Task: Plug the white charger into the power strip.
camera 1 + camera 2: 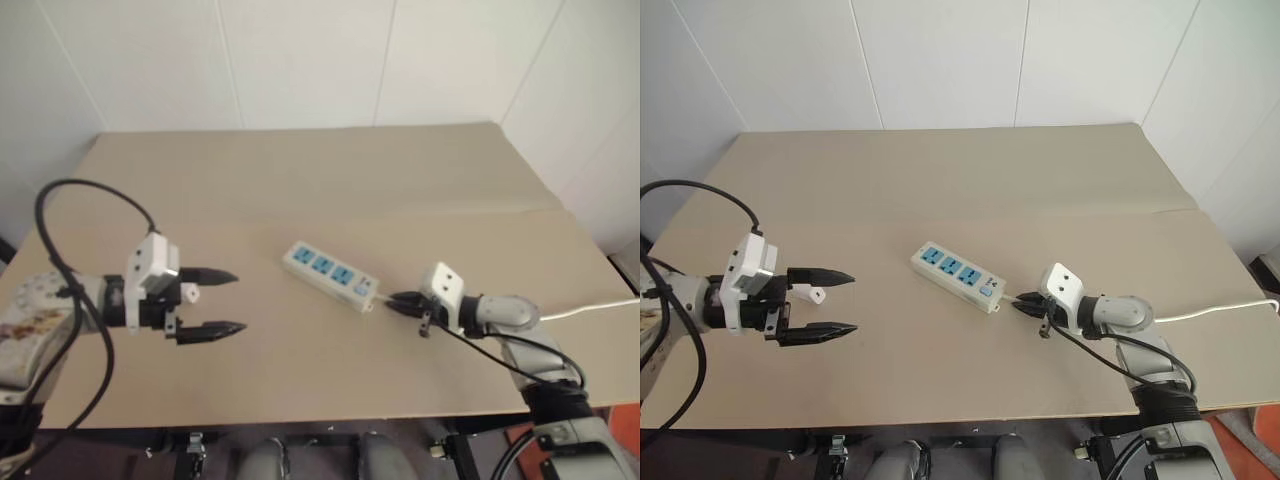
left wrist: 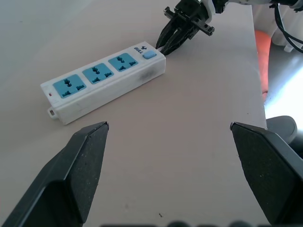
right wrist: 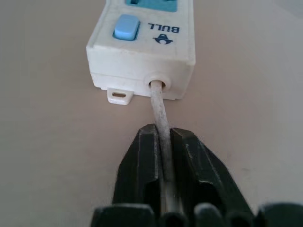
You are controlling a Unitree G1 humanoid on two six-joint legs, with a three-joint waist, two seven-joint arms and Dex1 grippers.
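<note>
The power strip (image 1: pixel 331 275) lies flat near the middle of my table (image 1: pixel 300 180), long axis slanting from far-left to near-right, its 3 blue sockets facing up and its switch end toward my right gripper (image 1: pixel 402 303). That gripper is pinched on the strip's cord (image 3: pixel 161 124), which the right wrist view shows running between the fingers. My left gripper (image 1: pixel 222 302) hangs wide apart, empty, well left of the strip.

Your robot's left gripper (image 1: pixel 212 303) has a white blocky housing with a black frame and two black tapered fingers (image 2: pixel 85 163) with a grainy surface. A thick black cable loops over the left forearm, whose shell looks worn and stained. The right gripper (image 1: pixel 397 301) has a similar white housing; behind it sits a rounded silver-grey wrist joint with thin black cables alongside.
</note>
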